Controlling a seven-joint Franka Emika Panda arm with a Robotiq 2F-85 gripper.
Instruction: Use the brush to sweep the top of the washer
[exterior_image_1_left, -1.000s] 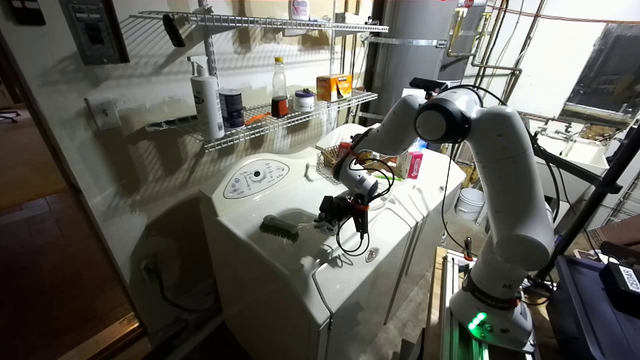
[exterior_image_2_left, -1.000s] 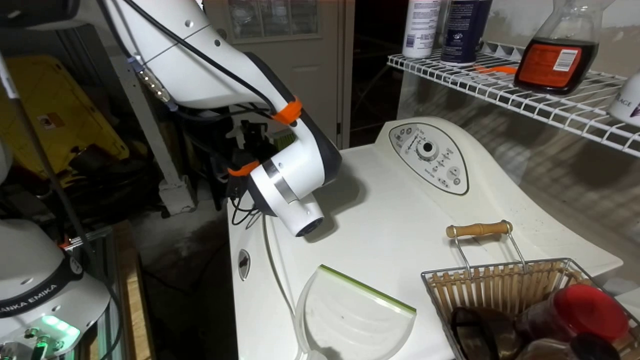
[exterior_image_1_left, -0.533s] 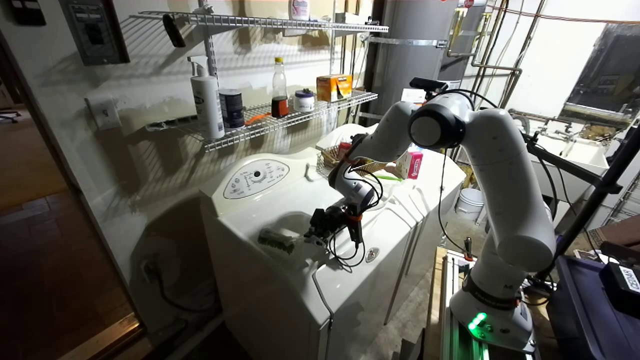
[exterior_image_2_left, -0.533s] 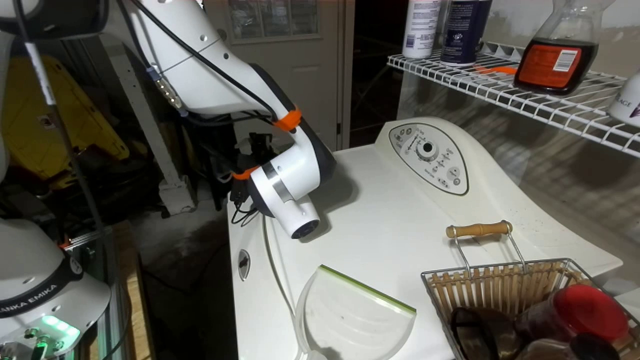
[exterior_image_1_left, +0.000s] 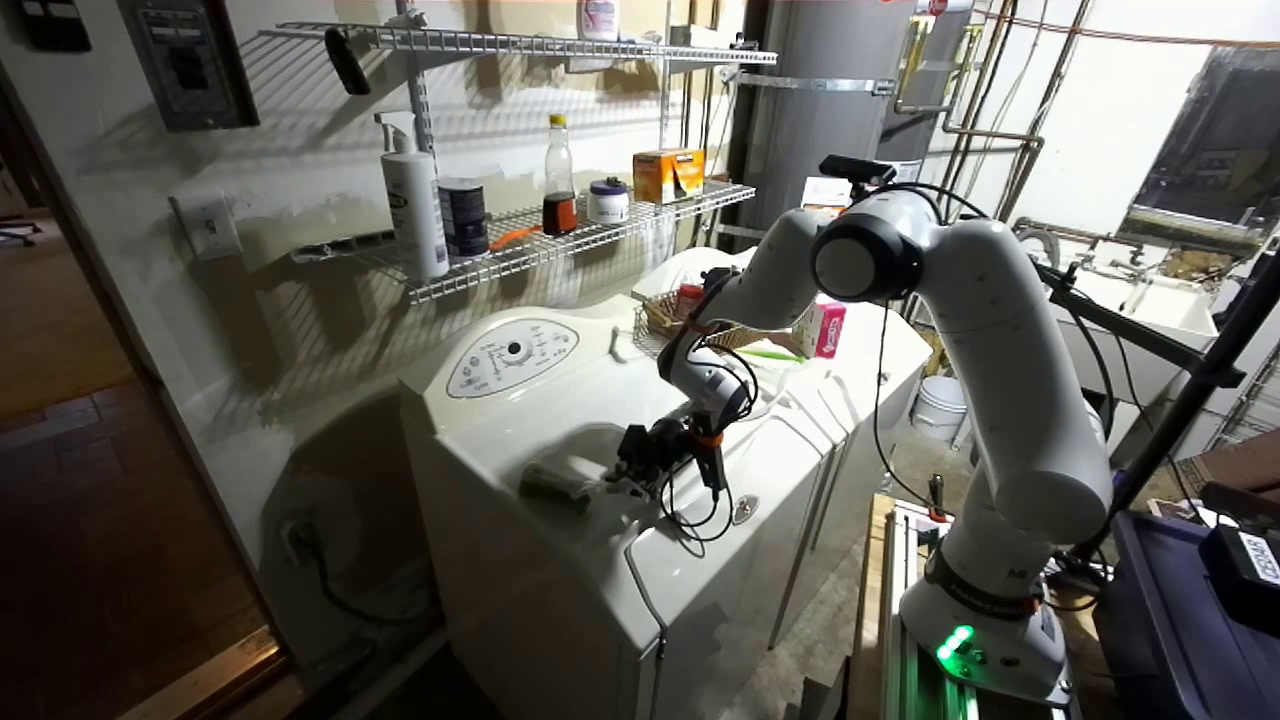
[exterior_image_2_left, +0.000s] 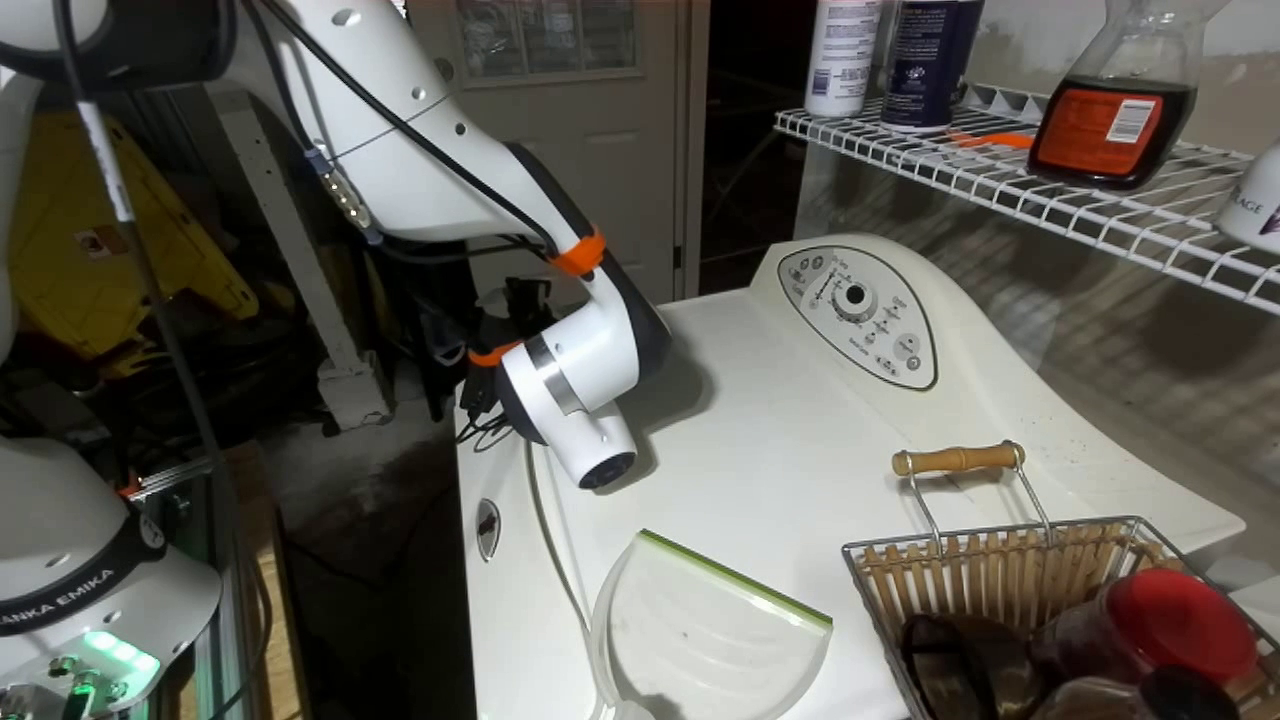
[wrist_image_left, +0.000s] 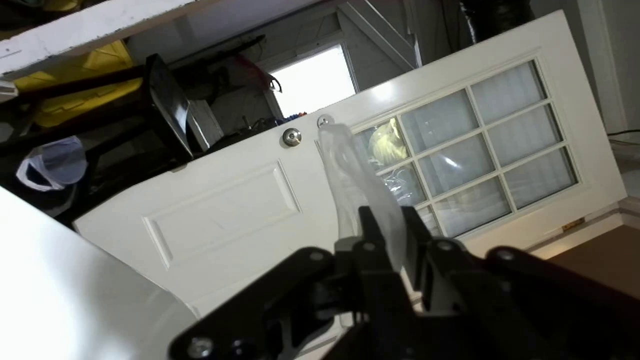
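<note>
"Which way does the brush (exterior_image_1_left: 553, 486) point?"
"In an exterior view its bristle end faces left, its long axis lying nearly level across the view."
"And where is that from the end effector (wrist_image_left: 391, 225)?"
"Straight out ahead, over the top of the washer (exterior_image_1_left: 540, 420); whether the bristles touch it, I can't tell."
"How's the grip?"
"Narrow: in the wrist view the fingers (wrist_image_left: 415, 227) are clamped on the translucent handle (wrist_image_left: 361, 191)."

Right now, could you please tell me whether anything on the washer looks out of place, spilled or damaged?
One minor oddity: faint dark specks on the raised back of the washer, near the wooden basket handle, possibly dirt on an otherwise pale surface. I see no liquid spill or breakage.
</note>
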